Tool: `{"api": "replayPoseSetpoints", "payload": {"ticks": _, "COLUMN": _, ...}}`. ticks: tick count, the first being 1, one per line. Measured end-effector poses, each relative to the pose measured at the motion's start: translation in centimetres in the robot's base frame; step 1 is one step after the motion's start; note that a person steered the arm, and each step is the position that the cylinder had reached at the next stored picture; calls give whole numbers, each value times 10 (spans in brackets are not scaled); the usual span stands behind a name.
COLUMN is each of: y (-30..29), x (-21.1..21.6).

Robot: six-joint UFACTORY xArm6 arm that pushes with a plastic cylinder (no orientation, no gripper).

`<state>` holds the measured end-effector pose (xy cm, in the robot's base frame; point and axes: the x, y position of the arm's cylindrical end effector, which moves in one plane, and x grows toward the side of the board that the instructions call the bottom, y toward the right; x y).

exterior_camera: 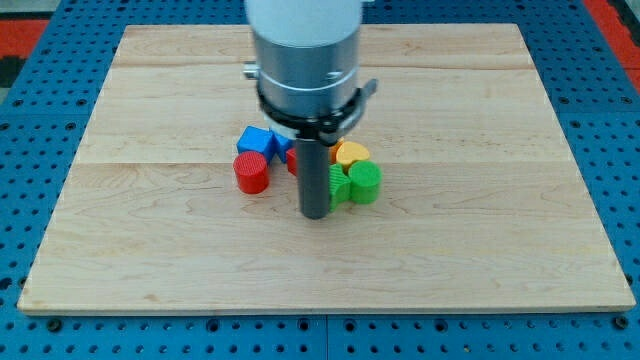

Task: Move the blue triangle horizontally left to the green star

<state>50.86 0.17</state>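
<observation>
Blue blocks are seen left of tip (316,214) | green blocks (364,182) right, beside tip | triangle unclear, no pincer fitted.

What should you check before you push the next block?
1. My tip shows: ok, at the cluster's lower edge.
2. Blue triangle found: cannot tell; a blue block shows, and a second blue piece, shape unclear.
3. Green star found: cannot tell; a green block sits partly behind the rod.
4. Green cylinder out of the way: not ok, touching that green block.
5. Red cylinder out of the way: not ok, touching the blue block.
</observation>
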Motion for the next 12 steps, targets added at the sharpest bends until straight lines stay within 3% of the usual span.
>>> {"api": "replayPoseSetpoints", "payload": {"ticks": 3, "y": 38, "x": -45}}
{"api": "replayPoseSetpoints", "payload": {"ticks": 4, "y": 40, "x": -39}}
{"api": "replayPoseSetpoints", "payload": {"ticks": 9, "y": -53, "x": -69}}
{"api": "replayPoseSetpoints", "payload": {"ticks": 12, "y": -58, "x": -88}}
